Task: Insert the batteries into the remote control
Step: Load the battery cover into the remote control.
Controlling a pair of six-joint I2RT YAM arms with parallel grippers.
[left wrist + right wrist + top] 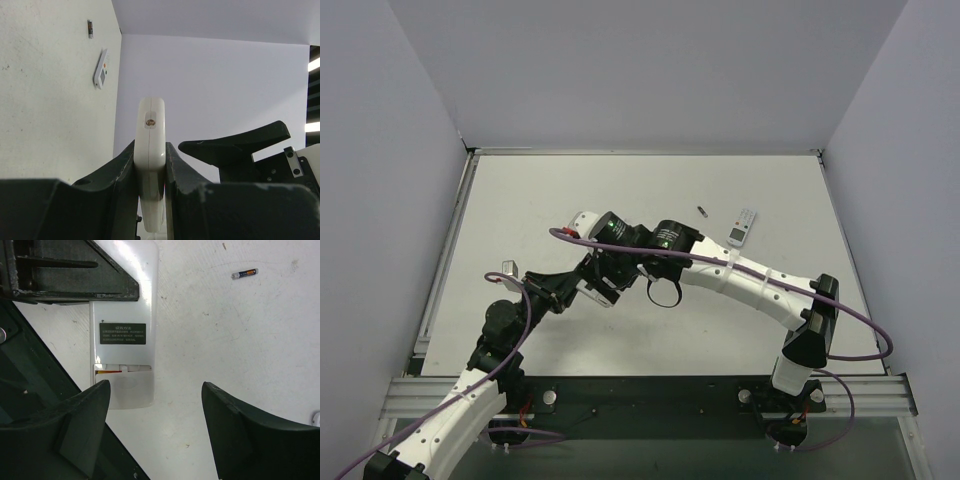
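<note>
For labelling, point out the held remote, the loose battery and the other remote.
held remote (pixel 122 333), right wrist view, back label.
loose battery (pixel 244 274), right wrist view, middle.
other remote (pixel 743 227), top external view, face.

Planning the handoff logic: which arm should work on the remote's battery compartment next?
Right. The right gripper is open and empty, facing the remote control's back, where the compartment gap shows red. The left gripper is clamped on the remote's sides, so it likely just steadies it.
</note>
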